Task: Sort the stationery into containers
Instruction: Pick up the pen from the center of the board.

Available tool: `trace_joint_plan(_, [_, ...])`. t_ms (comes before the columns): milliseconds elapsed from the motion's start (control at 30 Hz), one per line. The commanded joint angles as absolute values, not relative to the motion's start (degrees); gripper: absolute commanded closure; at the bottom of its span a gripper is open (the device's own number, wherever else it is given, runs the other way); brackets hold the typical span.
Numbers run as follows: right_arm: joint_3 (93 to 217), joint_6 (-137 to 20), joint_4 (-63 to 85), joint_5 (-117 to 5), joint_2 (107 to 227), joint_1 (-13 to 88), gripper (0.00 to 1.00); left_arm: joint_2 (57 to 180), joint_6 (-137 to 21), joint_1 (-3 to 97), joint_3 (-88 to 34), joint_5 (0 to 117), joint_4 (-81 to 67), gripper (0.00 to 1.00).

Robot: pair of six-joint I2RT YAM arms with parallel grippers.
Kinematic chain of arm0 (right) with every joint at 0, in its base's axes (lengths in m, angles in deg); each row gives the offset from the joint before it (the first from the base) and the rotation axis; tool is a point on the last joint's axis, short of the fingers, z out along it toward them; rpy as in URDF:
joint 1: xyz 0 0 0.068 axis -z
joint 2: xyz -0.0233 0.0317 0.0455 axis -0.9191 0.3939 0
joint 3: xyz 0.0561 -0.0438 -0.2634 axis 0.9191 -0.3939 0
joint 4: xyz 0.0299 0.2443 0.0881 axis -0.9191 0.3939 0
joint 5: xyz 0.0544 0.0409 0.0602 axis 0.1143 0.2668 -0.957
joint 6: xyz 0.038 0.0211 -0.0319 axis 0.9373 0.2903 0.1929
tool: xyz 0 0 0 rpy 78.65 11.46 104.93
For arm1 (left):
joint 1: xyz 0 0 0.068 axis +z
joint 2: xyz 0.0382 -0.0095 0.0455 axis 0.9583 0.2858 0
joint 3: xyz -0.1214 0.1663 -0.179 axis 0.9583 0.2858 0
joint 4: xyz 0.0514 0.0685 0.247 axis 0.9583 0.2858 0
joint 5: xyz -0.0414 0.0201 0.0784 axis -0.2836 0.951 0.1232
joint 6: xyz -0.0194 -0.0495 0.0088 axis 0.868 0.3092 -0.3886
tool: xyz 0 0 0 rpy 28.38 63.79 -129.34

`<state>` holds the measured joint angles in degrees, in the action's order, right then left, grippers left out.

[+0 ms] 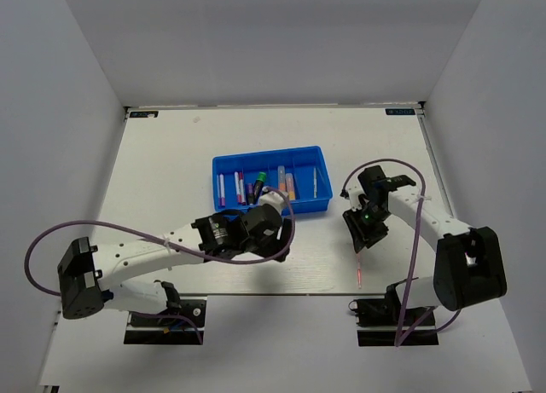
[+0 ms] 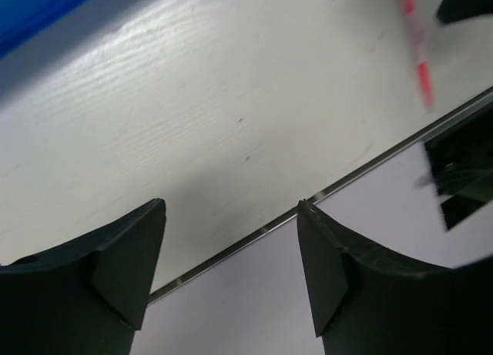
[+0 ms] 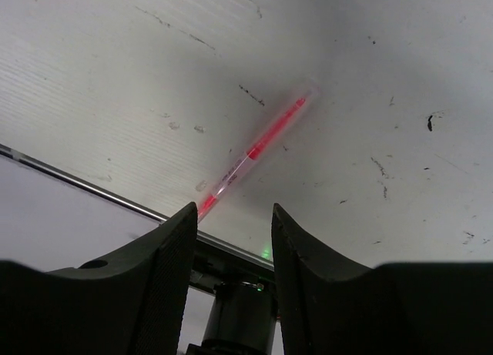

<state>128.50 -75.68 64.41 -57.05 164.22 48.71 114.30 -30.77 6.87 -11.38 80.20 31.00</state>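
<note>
While the corner labels (image 1: 399, 111) are too small to read, left hand (image 2: 231, 209) and right hand (image 3: 233, 210) both gape empty

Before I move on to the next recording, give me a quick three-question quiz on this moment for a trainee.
1. True or false: the right gripper is shut on the red pen.
2. Short answer: what does the left gripper hold?
3. Pick one. The red pen is: A, lying across the left gripper's fingers; B, lying flat on the table by its near edge; C, standing upright on the table.

Key
1. False. The right gripper is open above the pen and does not touch it.
2. Nothing. It is open and empty.
3. B.
</note>
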Motion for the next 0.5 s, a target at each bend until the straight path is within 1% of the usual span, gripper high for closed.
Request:
trace_joint_plan(0, [128.77, -73.90, 62.50, -56.87, 165.94, 48.52, 0.53, 111.24, -29.51, 3.97, -8.31, 86.54, 31.06, 0.20])
trace_joint_plan(200, [129.21, -71.36, 60.56, -55.47, 172.78, 48.17, 0.53, 107.81, -26.96, 0.19, -3.22, 91.19, 31.58, 0.19])
trace_joint_plan(233, [129.12, -71.00, 60.38, -55.37, 173.50, 48.25, 0.55, 107.46, -26.52, -0.17, -2.77, 91.38, 31.40, 0.19])
trace_joint_plan(433, [128.59, -67.84, 56.87, -51.07, 177.72, 48.08, 0.56, 103.34, -24.58, -1.84, 0.75, 93.75, 31.23, 0.18])
trace_joint_plan(467, [128.50, -67.14, 56.69, -50.81, 178.24, 48.08, 0.60, 102.63, -24.15, -1.75, 1.27, 94.19, 31.31, 0.18])
